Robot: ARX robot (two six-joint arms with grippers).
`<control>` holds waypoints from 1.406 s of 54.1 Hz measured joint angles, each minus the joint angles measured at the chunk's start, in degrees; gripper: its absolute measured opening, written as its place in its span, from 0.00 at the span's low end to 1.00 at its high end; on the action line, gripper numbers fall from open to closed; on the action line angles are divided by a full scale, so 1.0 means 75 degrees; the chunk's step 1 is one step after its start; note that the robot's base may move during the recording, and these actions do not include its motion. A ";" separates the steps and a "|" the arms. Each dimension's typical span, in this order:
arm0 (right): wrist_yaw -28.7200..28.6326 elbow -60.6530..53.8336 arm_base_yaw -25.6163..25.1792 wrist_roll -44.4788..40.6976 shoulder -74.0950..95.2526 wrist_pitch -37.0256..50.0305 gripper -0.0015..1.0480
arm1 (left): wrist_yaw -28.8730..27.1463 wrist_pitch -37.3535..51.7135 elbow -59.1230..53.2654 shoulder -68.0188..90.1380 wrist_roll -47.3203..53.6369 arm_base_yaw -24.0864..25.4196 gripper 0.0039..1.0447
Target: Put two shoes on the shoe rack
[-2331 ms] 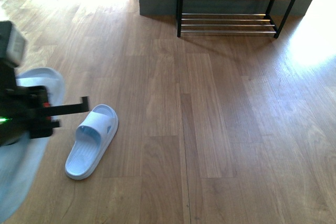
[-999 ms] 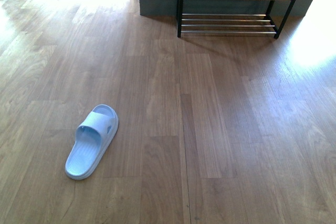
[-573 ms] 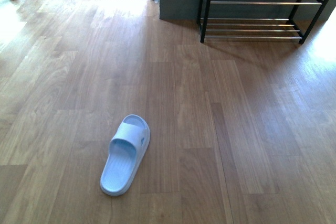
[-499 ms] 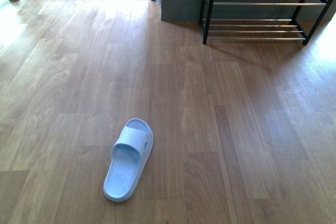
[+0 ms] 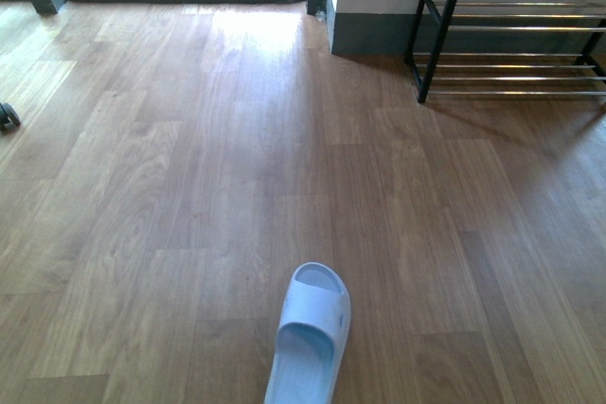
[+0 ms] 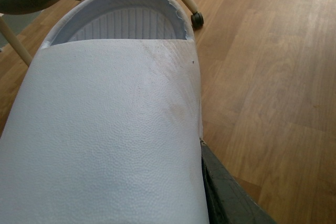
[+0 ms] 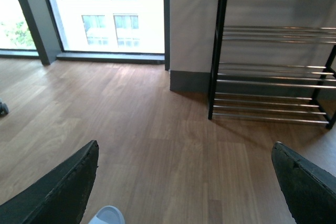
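Left fingers (image 6: 227, 195) are seemingly clamping a slide (image 6: 115, 129); right fingers (image 7: 63, 192) are gaping, empty. The second slide (image 5: 310, 333) is lying on the floor (image 5: 189, 186), far from the rack (image 5: 516, 44). Smooth rubber is risking slippage in transit.

My right gripper (image 7: 185, 153) hangs with its jaws spread wide; my left gripper (image 6: 220, 192) clamps a slide sandal (image 6: 115, 129).

right gripper (image 7: 185, 150): fingers spread wide
shoe rack (image 7: 273, 81): floor's far edge, against wall
pale blue sandal (image 7: 107, 215): toe only, on floor
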 joint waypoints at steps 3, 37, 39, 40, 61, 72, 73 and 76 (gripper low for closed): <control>-0.0020 0.0000 0.0000 0.0000 0.0000 0.0000 0.91 | -0.0012 -0.0003 -0.0006 -0.0003 -0.0003 0.0000 0.02; -0.0015 0.0000 0.0000 0.0000 0.0000 0.0000 0.91 | 0.0000 0.0000 -0.0015 -0.0003 0.0003 0.0000 0.02; 0.0012 0.0000 0.0000 0.0000 0.0000 0.0000 0.91 | 0.0015 -0.0003 -0.0020 -0.0003 0.0003 0.0000 0.02; 0.0015 0.0000 0.0000 0.0003 0.0000 0.0000 0.91 | 0.0017 -0.0003 -0.0020 -0.0003 0.0003 0.0000 0.02; -0.0023 0.0000 0.0003 0.0000 -0.0003 -0.0003 0.91 | -0.0017 -0.0003 -0.0029 -0.0017 0.0009 0.0009 0.02; 0.0003 0.0000 0.0000 0.0000 -0.0003 -0.0003 0.91 | 0.0015 0.0000 -0.0029 -0.0017 0.0009 0.0006 0.02; 0.0006 0.0000 0.0000 0.0000 -0.0003 -0.0003 0.91 | 0.0012 0.0000 -0.0029 -0.0017 0.0009 0.0006 0.02; 0.0000 0.0000 0.0000 0.0000 -0.0003 -0.0003 0.91 | 0.0012 0.0000 -0.0029 -0.0017 0.0009 0.0006 0.02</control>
